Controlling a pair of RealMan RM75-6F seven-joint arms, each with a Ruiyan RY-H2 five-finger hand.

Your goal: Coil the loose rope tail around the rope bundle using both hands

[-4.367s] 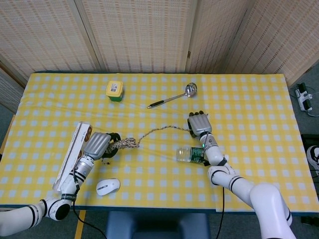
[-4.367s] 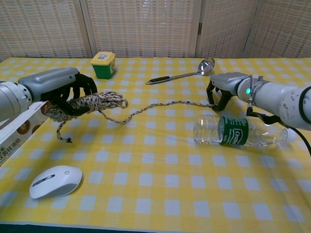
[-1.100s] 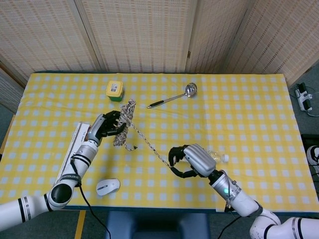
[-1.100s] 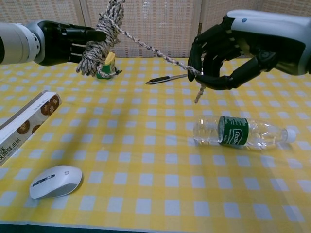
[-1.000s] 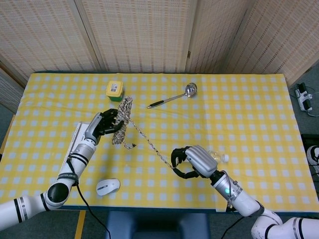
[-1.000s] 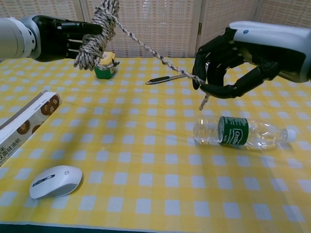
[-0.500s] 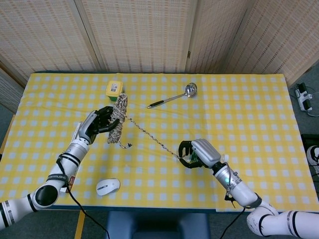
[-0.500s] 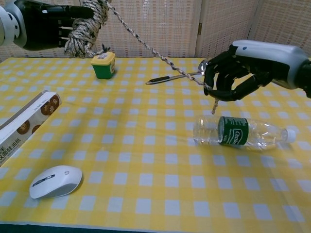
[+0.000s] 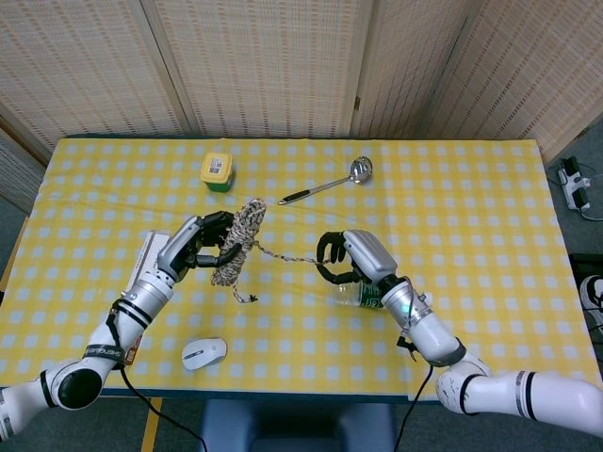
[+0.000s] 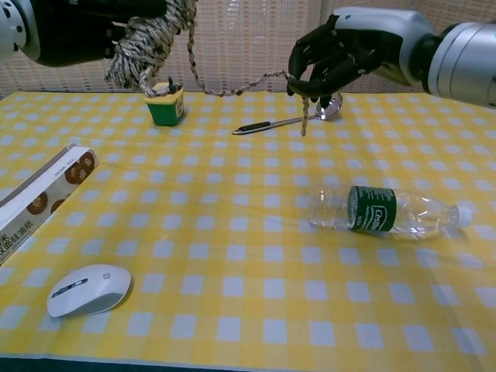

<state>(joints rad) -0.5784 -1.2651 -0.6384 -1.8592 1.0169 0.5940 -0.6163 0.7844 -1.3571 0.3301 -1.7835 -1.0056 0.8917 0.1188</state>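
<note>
Table [image 9: 490,207] under a yellow cloth checked in white and pale blue; woven reed-patterned screen panels [image 9: 264,66] stand behind its far edge. Grey floor shows past the table's right end, with a white power strip [image 9: 575,184] lying there.

Left hand [image 9: 200,247] raised above the cloth, dark fingers wrapped round the rope bundle [image 9: 236,247], which hangs roughly upright in its grasp. Chest view shows the same bundle [image 10: 147,39] high at the top left, a frayed end dangling below the hand. Rope tail [image 9: 283,256] runs slack from the bundle across to the right hand [image 9: 356,259], which is also lifted and has the tail pinched in curled fingers; a short end hangs beneath it [image 10: 304,120].

Below and just right of the right hand lies a clear plastic bottle [image 10: 387,211] on its side, green label, white lettering that may read "Cestbon" — too small to be sure. Near the left forearm, a long white baking-paper box [image 10: 39,198] with brown cookie pictures and print I can partly read. Toward the robot from the left hand, a white computer mouse [image 10: 87,289]. Beyond the left hand, a small green tub with a yellow lid [image 9: 216,171], label unreadable. Beyond the right hand, a metal ladle [image 9: 325,184] with a dark handle.
</note>
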